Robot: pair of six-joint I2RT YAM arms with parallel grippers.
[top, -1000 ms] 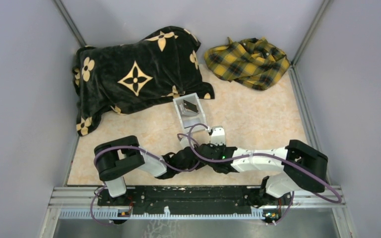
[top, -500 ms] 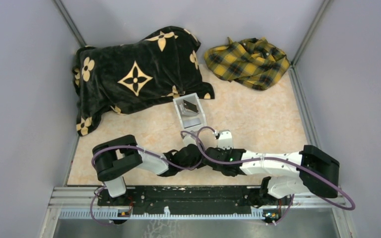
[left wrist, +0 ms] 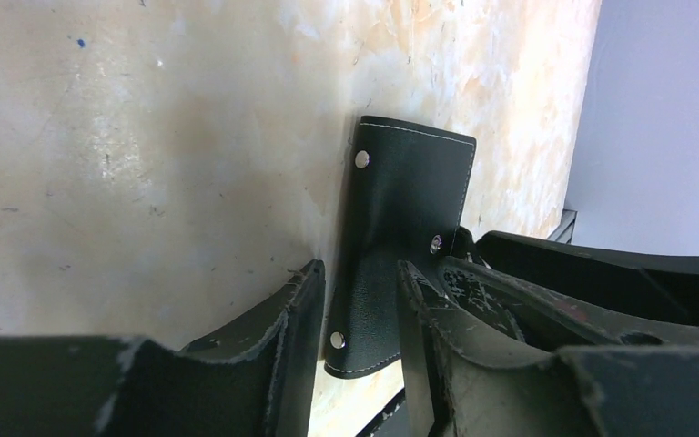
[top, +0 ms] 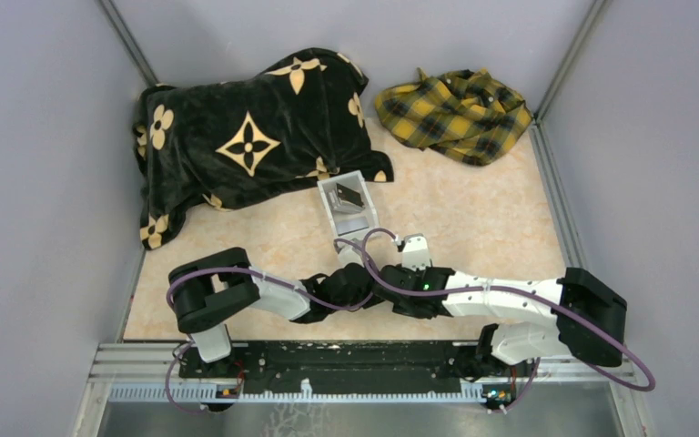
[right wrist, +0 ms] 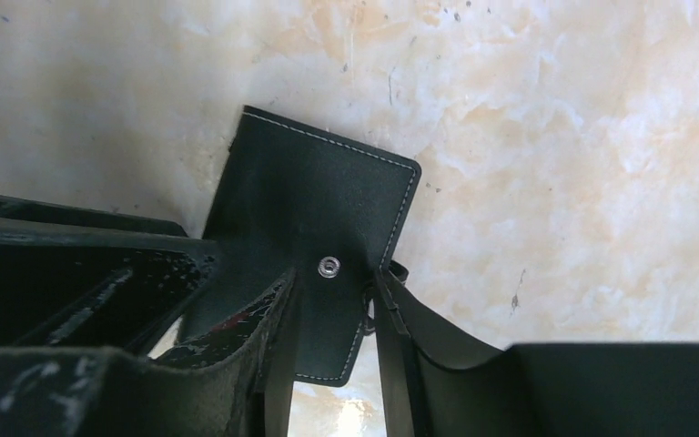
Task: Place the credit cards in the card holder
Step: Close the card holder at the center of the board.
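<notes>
- Card holder (right wrist: 309, 191), small black stitched-leather bifold: flat on marbled bench (right wrist: 555, 137), under both pincers.
- Left pincer (left wrist: 359, 269): jaws apart, straddling it.
- Right pincer (right wrist: 332, 280): jaws apart over its snap stud (right wrist: 328, 267).

Black white-stitched card holder (right wrist: 319, 209), snap-studded, folded shut, flat on the marbled tabletop (right wrist: 555, 137).

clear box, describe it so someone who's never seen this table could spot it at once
Find the big black blanket with gold flowers at the far left of the table. Just off its near right corner stands a small clear-white open-top box with a dark card inside. Its neighbours, that blanket and a yellow plaid cloth, are soft and crumpled; it alone is rigid.
</notes>
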